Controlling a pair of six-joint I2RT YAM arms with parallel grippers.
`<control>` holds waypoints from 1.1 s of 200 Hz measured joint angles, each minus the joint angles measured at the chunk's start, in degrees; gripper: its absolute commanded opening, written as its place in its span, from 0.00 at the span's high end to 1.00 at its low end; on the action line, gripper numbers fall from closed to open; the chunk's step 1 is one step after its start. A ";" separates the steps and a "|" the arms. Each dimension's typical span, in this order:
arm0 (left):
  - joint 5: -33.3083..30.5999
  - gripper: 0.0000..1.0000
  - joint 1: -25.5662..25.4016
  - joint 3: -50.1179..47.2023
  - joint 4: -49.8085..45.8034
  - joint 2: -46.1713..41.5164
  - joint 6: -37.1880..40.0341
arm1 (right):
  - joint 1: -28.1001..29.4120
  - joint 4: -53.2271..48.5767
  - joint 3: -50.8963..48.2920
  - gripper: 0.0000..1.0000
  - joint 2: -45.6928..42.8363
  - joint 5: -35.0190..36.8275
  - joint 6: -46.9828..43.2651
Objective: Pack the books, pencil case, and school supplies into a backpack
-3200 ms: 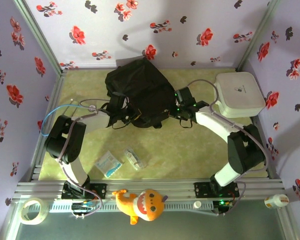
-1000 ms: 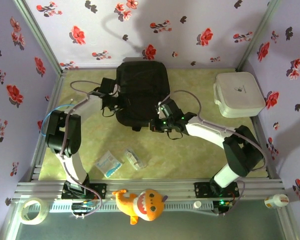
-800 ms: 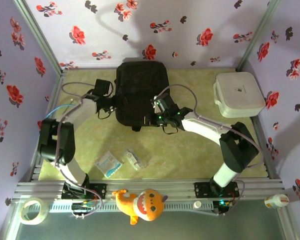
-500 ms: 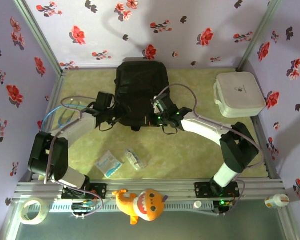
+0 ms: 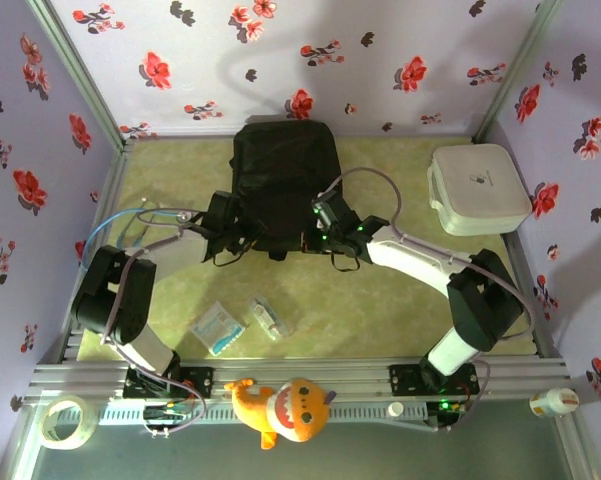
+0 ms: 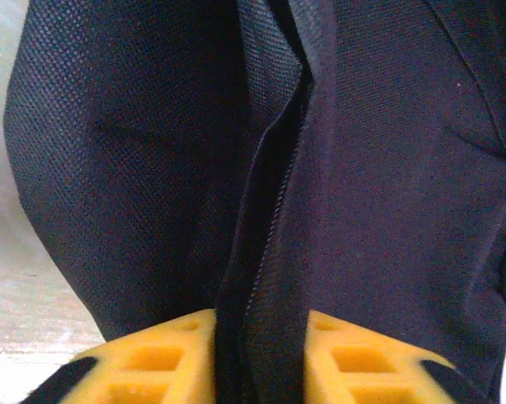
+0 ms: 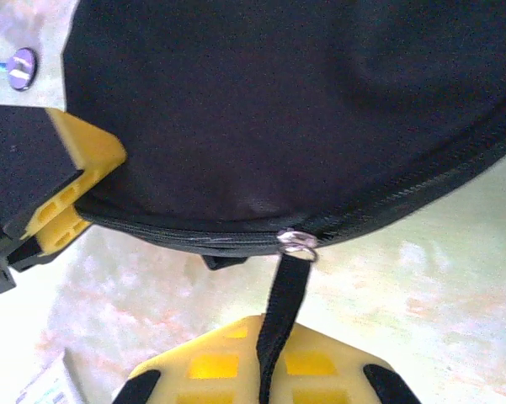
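The black backpack (image 5: 283, 180) lies flat at the back middle of the table. At its near-left edge my left gripper (image 5: 242, 232) is shut on it, a fold of black fabric (image 6: 274, 252) pinched between the yellow fingers (image 6: 151, 362). At the near-right edge my right gripper (image 5: 321, 233) is shut on the black zipper pull strap (image 7: 284, 299), which hangs from a silver ring (image 7: 296, 242) on the closed zipper. The clear pencil case (image 5: 271, 318) lies on the table nearer the arms' bases. The books are out of view.
A flat pale blue-white packet (image 5: 217, 327) lies left of the pencil case. A white rounded-square box (image 5: 478, 188) stands at the right rear. A plush toy (image 5: 285, 408), a tape roll (image 5: 62, 420) and a small bottle (image 5: 553, 402) sit along the front rail.
My left gripper came off the backpack's left side, opened, swung to its near-left edge and closed on the fabric. The right gripper kept hold of the zipper strap and barely moved.
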 measured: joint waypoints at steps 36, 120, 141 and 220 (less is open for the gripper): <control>-0.74 1.00 -0.26 0.20 0.42 0.42 0.76 | -0.61 -2.67 -0.68 1.00 -0.22 5.11 2.01; 0.46 1.00 -0.52 0.33 0.42 -0.72 2.84 | -8.11 -4.87 -0.42 1.00 0.35 6.49 2.82; 0.57 1.00 -0.46 0.66 -0.48 -0.76 4.15 | -9.53 -5.79 1.22 1.00 1.38 6.78 1.86; 1.55 1.00 -0.39 2.03 -2.56 -0.76 7.28 | -12.15 -11.08 6.71 1.00 5.01 8.55 -0.17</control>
